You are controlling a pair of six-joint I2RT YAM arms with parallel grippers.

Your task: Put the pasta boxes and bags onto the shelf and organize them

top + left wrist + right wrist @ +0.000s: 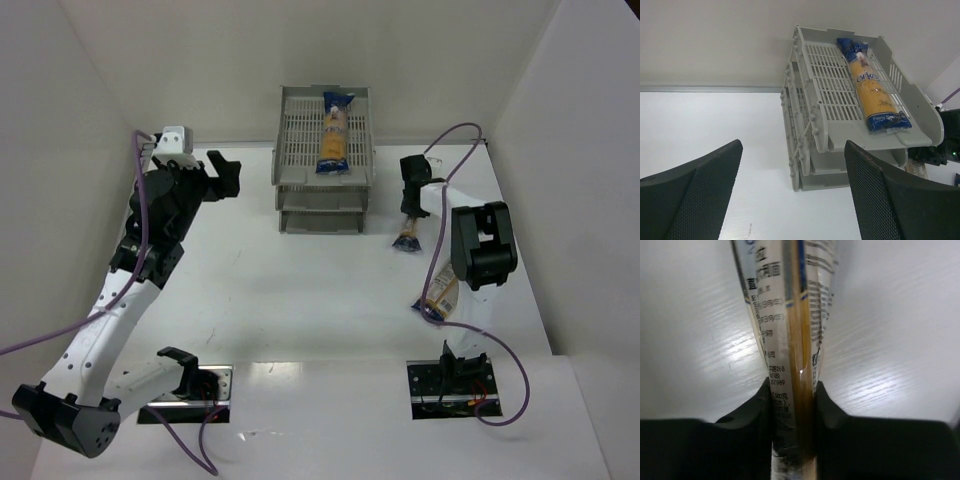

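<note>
The grey three-tier shelf (pixel 296 130) stands at the back middle. One pasta packet (pixel 335 135) lies lengthwise on its top tray, also seen in the left wrist view (pixel 875 85) on the shelf (pixel 827 85). My right gripper (pixel 413 192) is right of the shelf, shut on a second pasta packet (pixel 407 234) that lies on the table. The right wrist view shows the gripper (pixel 792 390) clamping this packet (pixel 785 315). A third packet (pixel 439 297) lies on the table under the right arm, partly hidden. My left gripper (pixel 224 176) is open and empty, left of the shelf (pixel 794 150).
White walls close in the table at the back and both sides. The right arm's dark wrist housing (pixel 482 243) hangs over the right side. Purple cables run along both arms. Two arm base plates (pixel 448 384) sit at the near edge.
</note>
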